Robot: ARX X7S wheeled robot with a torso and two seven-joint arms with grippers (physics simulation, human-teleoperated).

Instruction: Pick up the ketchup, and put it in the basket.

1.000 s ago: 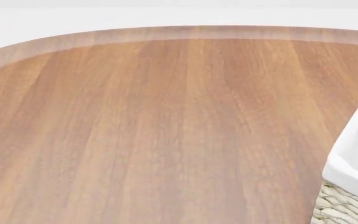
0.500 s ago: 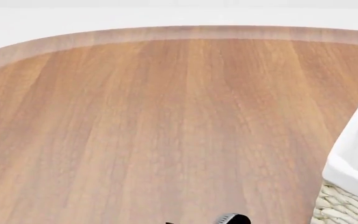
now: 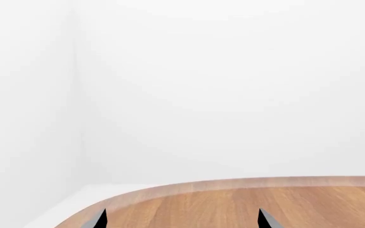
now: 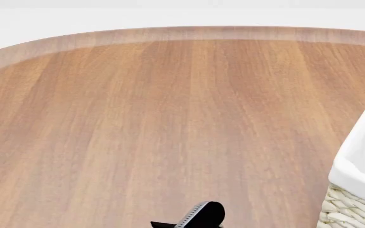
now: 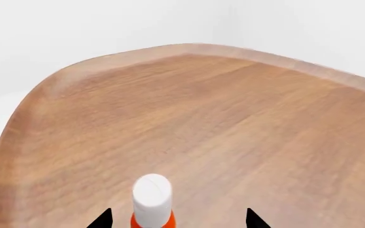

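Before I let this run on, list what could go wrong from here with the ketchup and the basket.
1. The ketchup stands upright between the right gripper fingertips, which are apart. Closing off-centre could tip it.
2. The head view misses the bottle, so the lift may be guided by the wrist view alone.
3. The basket sits half out of frame at the table edge; its tall rim could catch the bottle.

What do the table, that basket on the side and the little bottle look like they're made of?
The table looks like matte brown wood: streaky grain, paler rounded edge. The basket seems woven cream wicker, shown by braided strands, with a smooth white cloth liner folded over its rim. The ketchup bottle looks like smooth orange-red plastic with a white cap, though little of it shows.
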